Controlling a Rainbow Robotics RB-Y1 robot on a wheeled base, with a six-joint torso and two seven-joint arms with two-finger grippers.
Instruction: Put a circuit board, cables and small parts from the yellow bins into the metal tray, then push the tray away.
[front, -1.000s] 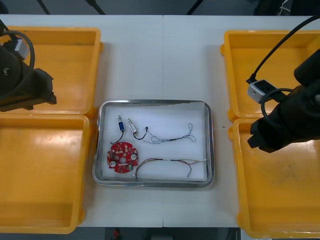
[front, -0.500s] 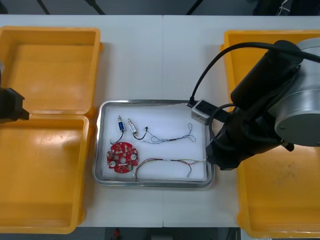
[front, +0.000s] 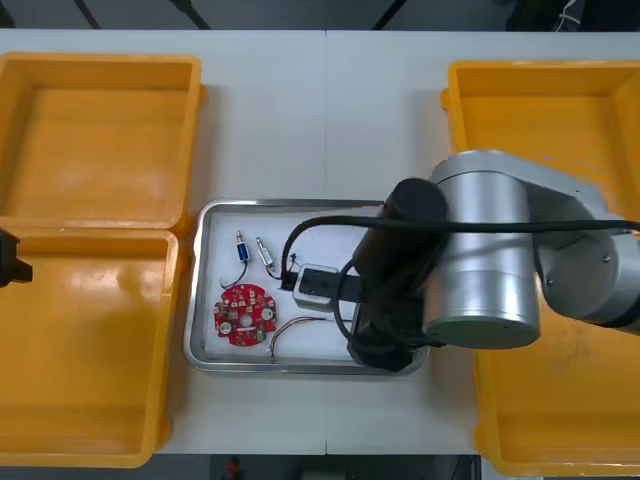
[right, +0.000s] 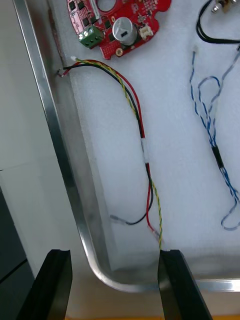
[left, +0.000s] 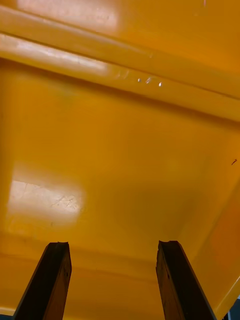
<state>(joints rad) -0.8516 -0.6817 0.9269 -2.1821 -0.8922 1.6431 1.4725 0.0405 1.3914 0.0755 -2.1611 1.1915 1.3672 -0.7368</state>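
Released and empty, the right end effector (right: 114, 256) hung at the 5 o'clock corner of the metal tray (front: 300, 204), which lay mid-tabletop (front: 330, 120), long axis 9-to-3, stretching toward 11 o'clock, nearer than the released left end effector (left: 114, 250) over a yellow bin (left: 120, 150).

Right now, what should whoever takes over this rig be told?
Right gripper: open, empty, over the near right corner of the metal tray.
Left gripper: open, empty, over a left yellow bin.
In the tray: circuit board, red and yellow cable, blue and white cable, black cable, small metal parts.
Loading looks done; pushing the tray away is left.
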